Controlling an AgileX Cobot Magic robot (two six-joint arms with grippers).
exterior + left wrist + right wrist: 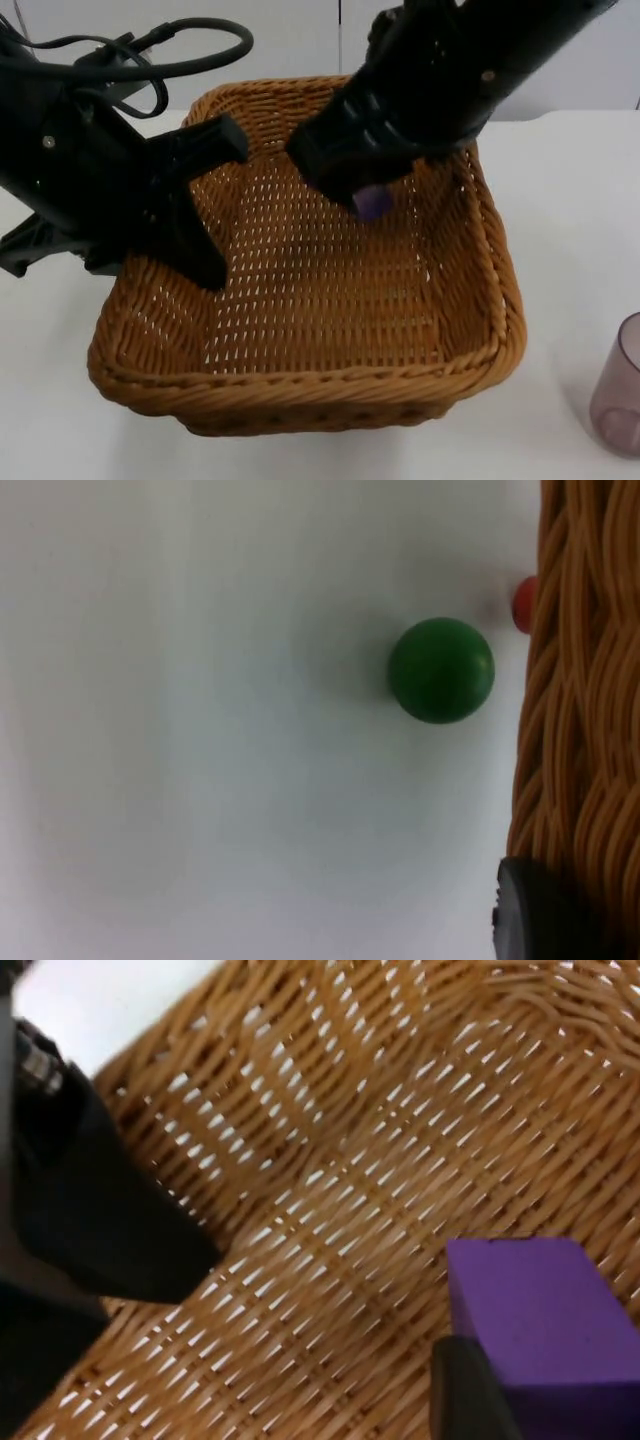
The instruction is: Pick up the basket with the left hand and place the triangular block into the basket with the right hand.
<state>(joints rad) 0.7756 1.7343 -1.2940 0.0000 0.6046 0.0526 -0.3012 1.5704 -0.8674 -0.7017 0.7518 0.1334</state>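
The brown wicker basket (300,385) takes up the middle of the table in the top view. My left gripper (185,200) is shut on its left wall, one finger inside the basket and one outside. The left wrist view has that woven wall (580,730) with my black fingertip (535,915) against it. My right gripper (368,190) hangs over the basket's far inner part, shut on a purple block (374,204). In the right wrist view the purple block (535,1310) sits beside my fingertip (465,1390), above the basket's woven floor (330,1210).
A translucent purple cup (620,400) stands at the table's right edge. A green ball (441,670) and a small red object (523,604) lie on the white table just outside the basket's left wall.
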